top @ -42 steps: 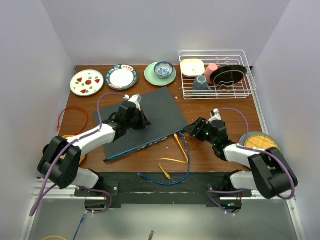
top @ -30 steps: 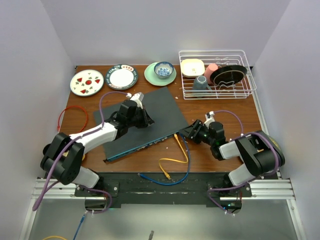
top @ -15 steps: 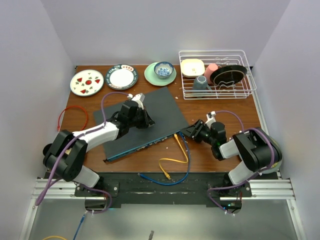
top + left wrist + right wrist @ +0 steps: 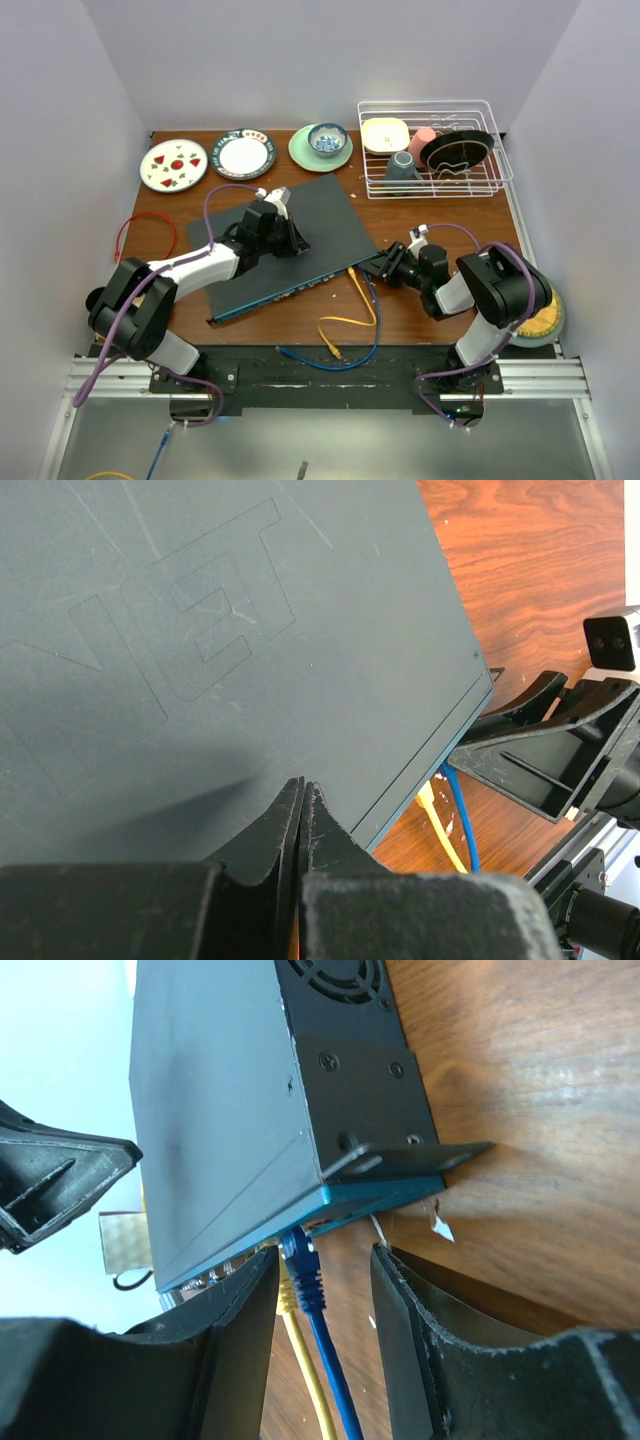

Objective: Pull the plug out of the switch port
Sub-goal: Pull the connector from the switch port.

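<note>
The switch (image 4: 285,245) lies slantwise at the centre of the top view on the glossy wood-grain table (image 4: 440,215), its thin teal port edge facing lower right. The left gripper (image 4: 302,790), fingers pressed together, hovers just above the lid. That lid is matte black and finely scuffed, with raised lettering, so the tips could skate and let the box drag. The right gripper (image 4: 325,1257) stands apart, 1 finger on each side of the blue plug (image 4: 300,1255) at the lower middle of its wrist view, not yet touching it. My worry is the close: the yellow cable (image 4: 303,1360) sits just beside the blue one, so the fingers might pinch both, or grab the round, pliant cord instead of the hard moulded plug body and leave it latched. The bent metal mounting ear (image 4: 400,1155) at the switch's corner could also snag the right-hand finger.
</note>
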Robot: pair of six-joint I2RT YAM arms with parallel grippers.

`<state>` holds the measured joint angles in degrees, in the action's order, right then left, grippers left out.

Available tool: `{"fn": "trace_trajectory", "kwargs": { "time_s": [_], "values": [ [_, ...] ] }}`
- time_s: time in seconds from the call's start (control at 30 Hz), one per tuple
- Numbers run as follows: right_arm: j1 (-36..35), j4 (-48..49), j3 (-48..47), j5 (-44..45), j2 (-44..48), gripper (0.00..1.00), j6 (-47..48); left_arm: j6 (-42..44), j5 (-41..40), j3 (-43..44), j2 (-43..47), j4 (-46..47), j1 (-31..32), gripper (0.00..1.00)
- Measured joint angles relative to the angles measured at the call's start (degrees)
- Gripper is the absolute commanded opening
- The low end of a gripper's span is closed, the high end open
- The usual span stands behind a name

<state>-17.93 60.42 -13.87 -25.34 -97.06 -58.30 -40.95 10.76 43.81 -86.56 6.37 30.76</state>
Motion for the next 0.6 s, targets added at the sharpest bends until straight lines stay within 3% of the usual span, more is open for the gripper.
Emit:
{"fn": "trace_trajectory", "kwargs": {
  "time_s": [0.27, 0.6],
  "values": [
    [0.02, 5.95, -0.59, -2.25, -5.05, 0.39, -2.43, -0.02, 0.17, 0.07, -0.55, 0.02, 0.0, 0.0],
    [0.07, 12.59, -0.66, -4.13, -9.84, 0.38, -5.7, -0.02, 0.61, 0.07, -0.85, 0.11, 0.0, 0.0]
  ]
}}
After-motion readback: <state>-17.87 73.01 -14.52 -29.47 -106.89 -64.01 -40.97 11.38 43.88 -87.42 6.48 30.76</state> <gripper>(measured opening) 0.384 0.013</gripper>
